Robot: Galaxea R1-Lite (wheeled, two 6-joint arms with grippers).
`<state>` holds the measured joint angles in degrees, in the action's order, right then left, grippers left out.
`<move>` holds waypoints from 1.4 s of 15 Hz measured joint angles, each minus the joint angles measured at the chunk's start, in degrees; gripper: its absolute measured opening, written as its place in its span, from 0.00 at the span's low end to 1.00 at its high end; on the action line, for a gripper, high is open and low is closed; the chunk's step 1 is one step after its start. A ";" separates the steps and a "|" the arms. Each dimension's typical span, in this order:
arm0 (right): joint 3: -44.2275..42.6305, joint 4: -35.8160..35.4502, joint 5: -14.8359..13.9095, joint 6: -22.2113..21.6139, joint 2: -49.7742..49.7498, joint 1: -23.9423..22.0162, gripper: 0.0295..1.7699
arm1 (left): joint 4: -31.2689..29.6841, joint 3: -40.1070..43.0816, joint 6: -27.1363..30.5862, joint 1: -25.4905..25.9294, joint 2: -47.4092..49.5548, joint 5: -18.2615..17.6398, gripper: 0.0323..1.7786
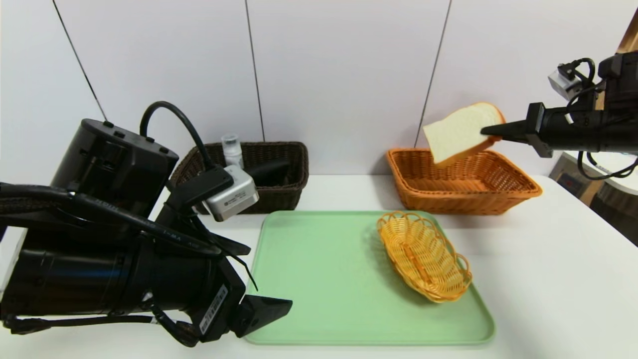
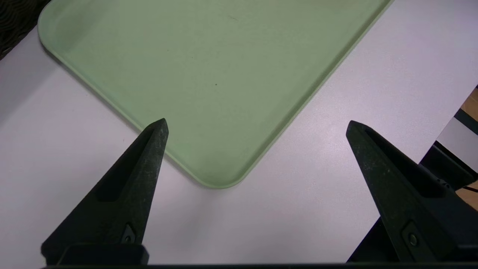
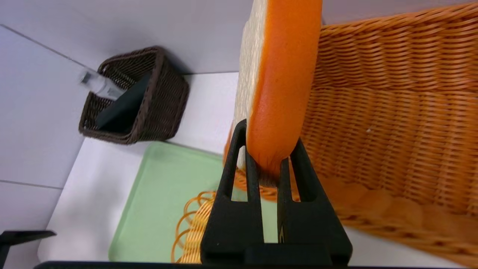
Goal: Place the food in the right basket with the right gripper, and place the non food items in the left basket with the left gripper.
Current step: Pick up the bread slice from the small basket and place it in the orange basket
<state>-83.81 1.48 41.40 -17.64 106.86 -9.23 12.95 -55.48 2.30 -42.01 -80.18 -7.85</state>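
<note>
Above the orange basket (image 1: 468,199), the bread (image 1: 461,132) tilts, long axis sideways.

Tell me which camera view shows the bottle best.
The head view: the bottle stands out there, its cap and upper body showing above the dark basket's rim. The right wrist view shows it too, but smaller and blurred, leaning in that basket. The left wrist view does not show it.

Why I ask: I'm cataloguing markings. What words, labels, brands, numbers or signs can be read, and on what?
"VW-1", upside down, on the left arm's black cable; its other print is unclear.
Left gripper sticker: too small to read.
Grey camera box: too small.
Bottle: too blurred.
</note>
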 joint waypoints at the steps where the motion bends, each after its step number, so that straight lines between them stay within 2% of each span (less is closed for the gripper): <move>1: -1.24 -0.05 0.00 -0.22 1.96 -0.35 0.08 | 0.04 0.13 -0.07 0.04 0.00 0.02 0.95; 7: -6.55 0.15 0.00 -0.20 11.50 -1.21 0.08 | 0.02 0.35 -0.05 0.67 0.00 0.05 0.95; 12: -8.11 0.84 0.00 -0.16 14.31 -1.38 0.08 | 0.00 0.22 -0.07 0.87 0.00 0.00 0.95; 17: -8.47 4.23 0.39 -0.07 13.70 -1.57 0.48 | 0.00 0.24 -0.02 0.87 0.00 0.00 0.95; 21: -8.61 6.31 0.57 -0.09 11.89 -1.62 0.67 | 0.00 0.20 -0.02 0.87 0.05 0.00 0.95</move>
<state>-92.42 7.79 41.97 -17.73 118.75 -10.85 12.95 -55.28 2.28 -41.14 -80.13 -7.85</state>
